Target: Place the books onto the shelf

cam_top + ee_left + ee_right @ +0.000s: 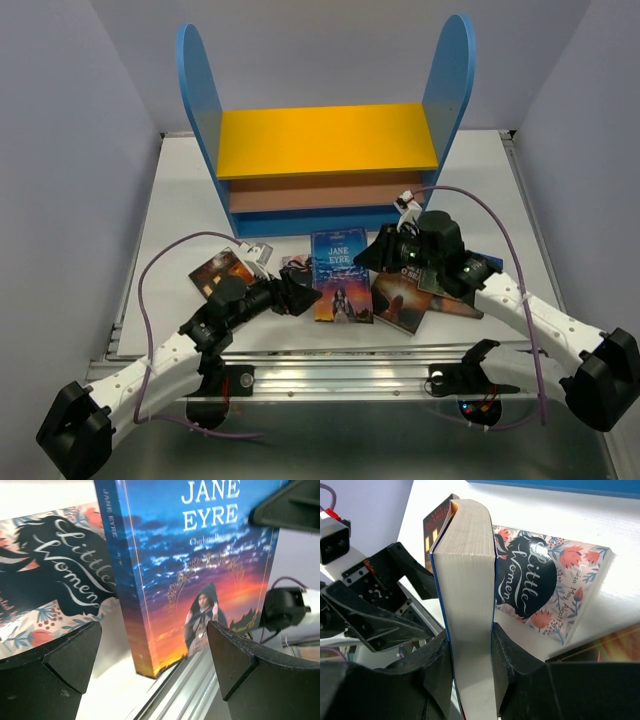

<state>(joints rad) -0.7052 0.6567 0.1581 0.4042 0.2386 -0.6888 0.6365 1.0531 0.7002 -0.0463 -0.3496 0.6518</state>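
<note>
My right gripper is shut on the Jane Eyre book, a blue paperback with a sunset cover. In the right wrist view its pads press both covers, with the page edge between them. My left gripper stands open just left of that book. Its fingers are spread wide, and the book's spine is ahead of them, untouched. A Little Women book lies flat on the table beside it. The shelf, with blue side panels and an orange top board, stands at the back with nothing on its boards.
A dark brown book lies at the left. Two orange-brown books lie at the right, partly under the right arm. A metal rail runs along the table's near edge. Grey walls close in both sides.
</note>
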